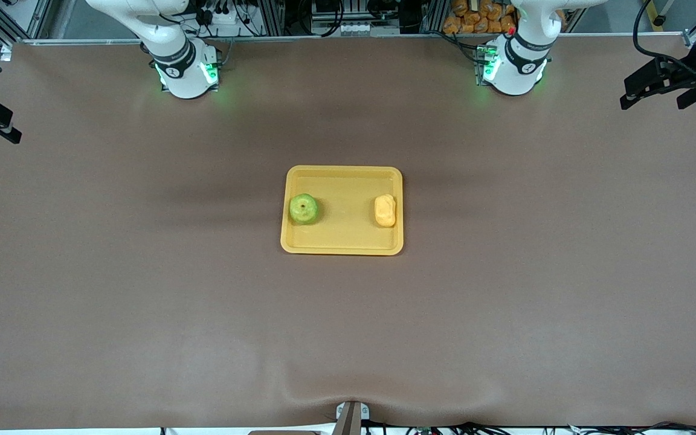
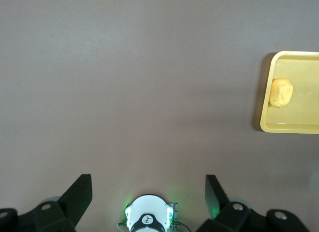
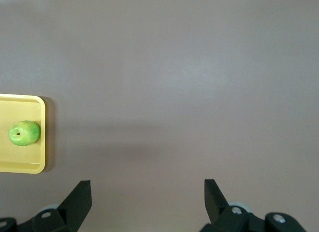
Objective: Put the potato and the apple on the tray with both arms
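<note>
The yellow-orange tray (image 1: pixel 345 232) lies in the middle of the table. The green apple (image 1: pixel 303 209) sits in it at the end toward the right arm. The yellow-orange potato (image 1: pixel 385 210) rests at the end toward the left arm. My left gripper (image 2: pixel 148 178) hangs open and empty high over bare table, with the tray (image 2: pixel 299 115) and potato (image 2: pixel 280 92) off to one side. Open and empty too, my right gripper (image 3: pixel 146 182) is high over bare table, apart from the tray (image 3: pixel 20 110) and apple (image 3: pixel 23 133). Both grippers show in the front view.
Brown table mat (image 1: pixel 142 272) spreads around the tray. Both arm bases (image 1: pixel 185 72) stand along the edge farthest from the front camera. My black grippers (image 1: pixel 656 81) jut in at both ends of the table. A small mount (image 1: pixel 351 417) sits at the nearest edge.
</note>
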`<action>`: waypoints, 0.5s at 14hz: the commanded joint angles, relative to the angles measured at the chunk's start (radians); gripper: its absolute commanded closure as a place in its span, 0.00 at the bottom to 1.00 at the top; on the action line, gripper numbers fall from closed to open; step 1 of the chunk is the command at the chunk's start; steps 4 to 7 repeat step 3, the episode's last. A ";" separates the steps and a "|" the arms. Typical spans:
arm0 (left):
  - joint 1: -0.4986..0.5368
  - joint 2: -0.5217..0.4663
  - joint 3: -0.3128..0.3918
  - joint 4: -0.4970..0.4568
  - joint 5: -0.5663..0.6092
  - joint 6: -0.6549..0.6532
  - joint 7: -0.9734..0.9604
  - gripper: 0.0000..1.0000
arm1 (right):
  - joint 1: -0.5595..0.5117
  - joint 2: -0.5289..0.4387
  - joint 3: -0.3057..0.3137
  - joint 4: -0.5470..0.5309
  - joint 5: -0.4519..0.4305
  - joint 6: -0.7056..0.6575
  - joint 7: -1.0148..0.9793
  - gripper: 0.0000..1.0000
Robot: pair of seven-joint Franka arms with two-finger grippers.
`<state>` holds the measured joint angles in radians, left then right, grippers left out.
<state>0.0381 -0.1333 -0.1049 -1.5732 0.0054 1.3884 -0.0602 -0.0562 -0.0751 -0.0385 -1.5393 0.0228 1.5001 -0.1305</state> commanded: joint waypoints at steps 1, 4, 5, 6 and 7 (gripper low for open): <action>0.005 -0.002 -0.006 0.010 -0.007 -0.005 -0.012 0.00 | 0.012 0.011 0.005 0.027 -0.015 -0.014 -0.008 0.00; 0.005 -0.003 -0.006 0.009 -0.007 -0.005 -0.012 0.00 | 0.012 0.011 0.005 0.025 -0.012 -0.015 -0.006 0.00; 0.005 -0.003 -0.006 0.009 -0.007 -0.005 -0.012 0.00 | 0.012 0.011 0.005 0.025 -0.012 -0.015 -0.006 0.00; 0.005 -0.003 -0.006 0.009 -0.007 -0.005 -0.012 0.00 | 0.012 0.011 0.005 0.025 -0.012 -0.015 -0.006 0.00; 0.005 -0.003 -0.006 0.009 -0.007 -0.005 -0.012 0.00 | 0.012 0.011 0.005 0.025 -0.012 -0.015 -0.006 0.00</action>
